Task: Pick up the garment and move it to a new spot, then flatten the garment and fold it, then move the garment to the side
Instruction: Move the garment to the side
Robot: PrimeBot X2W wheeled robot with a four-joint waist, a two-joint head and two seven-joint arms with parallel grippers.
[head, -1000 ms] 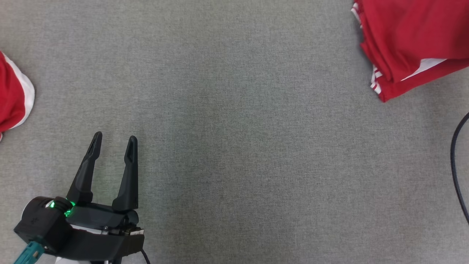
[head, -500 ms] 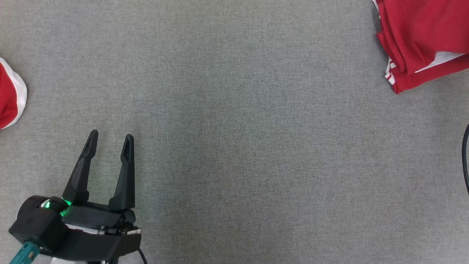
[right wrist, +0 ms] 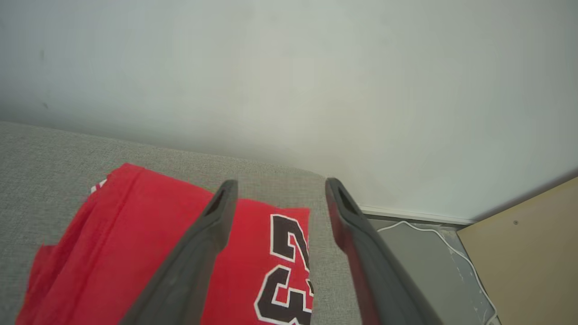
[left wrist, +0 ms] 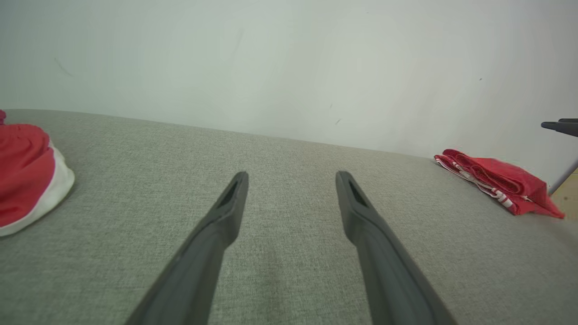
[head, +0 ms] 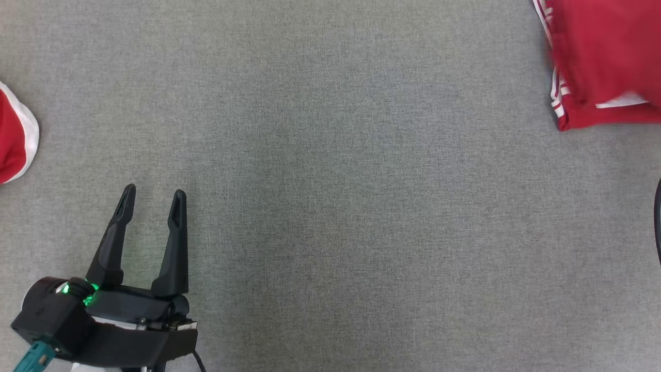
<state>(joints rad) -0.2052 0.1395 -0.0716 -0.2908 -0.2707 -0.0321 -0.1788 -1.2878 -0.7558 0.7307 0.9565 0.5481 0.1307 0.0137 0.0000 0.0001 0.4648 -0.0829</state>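
Garment (head: 604, 62), a red jersey with white striped trim, lies folded at the far right of the grey woven table (head: 330, 155) in the head view, so the task looks all but done. The left gripper (head: 153, 192) rests empty, fingers apart. Left wrist view: a soft, layered red stack near the table's edge. Right wrist view: the right gripper (right wrist: 277, 185) hovers over black-and-white numerals, fingers spread, holding nothing.

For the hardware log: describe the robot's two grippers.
The left gripper has two long, tapering dark jaws on a black housing with a green light, a teal connector and a black cable. The right gripper has matching dark, slotted jaws.
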